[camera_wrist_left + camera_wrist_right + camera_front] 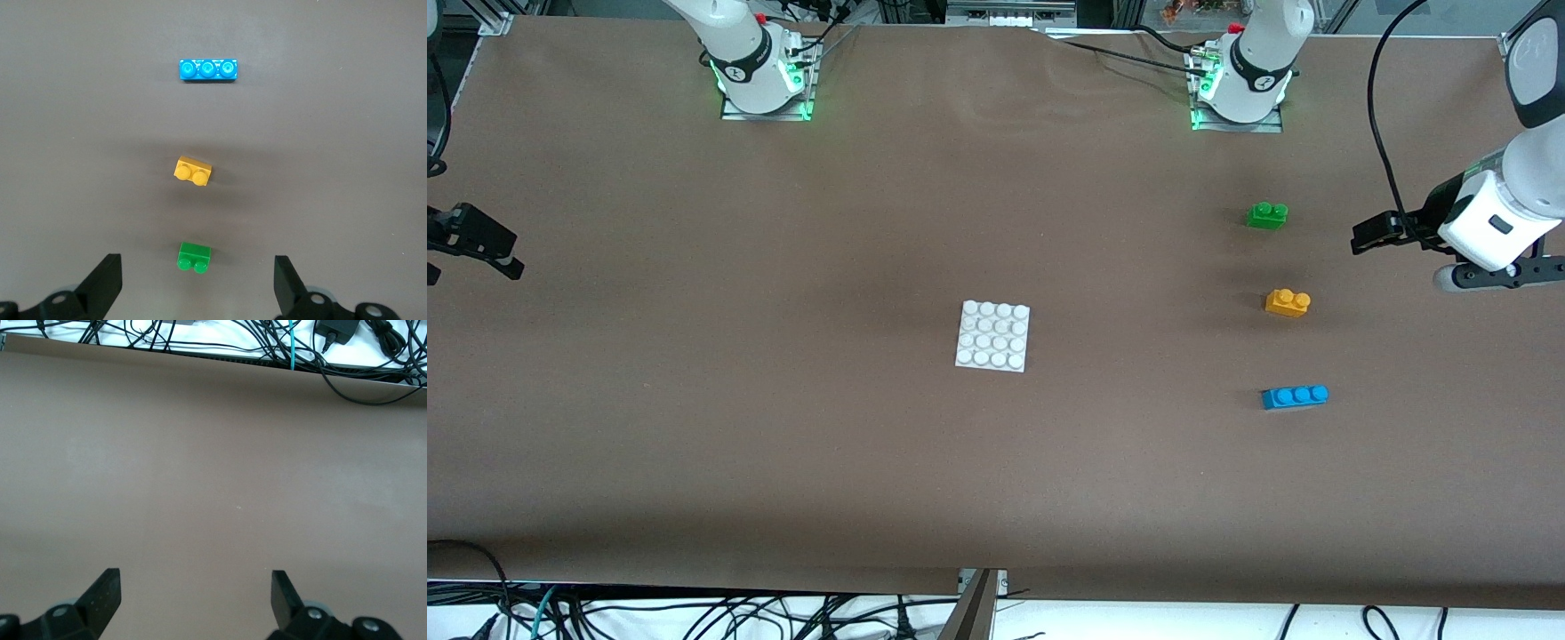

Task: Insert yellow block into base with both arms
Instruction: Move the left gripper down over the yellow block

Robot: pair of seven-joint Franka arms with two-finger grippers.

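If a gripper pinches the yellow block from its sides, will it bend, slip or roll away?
The yellow block looks like moulded hard plastic, so it will probably stay stiff. It is small, so likely light. Its flat sides and flat bottom suggest no rolling; a push would probably slide it on the table. The smooth plastic may be a little slippery.

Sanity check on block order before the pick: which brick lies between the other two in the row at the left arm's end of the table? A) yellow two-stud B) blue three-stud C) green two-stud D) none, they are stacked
A: the yellow block lies on the table between the green brick, which is farther from the front camera, and the blue brick, which is nearer to it; all three lie apart.
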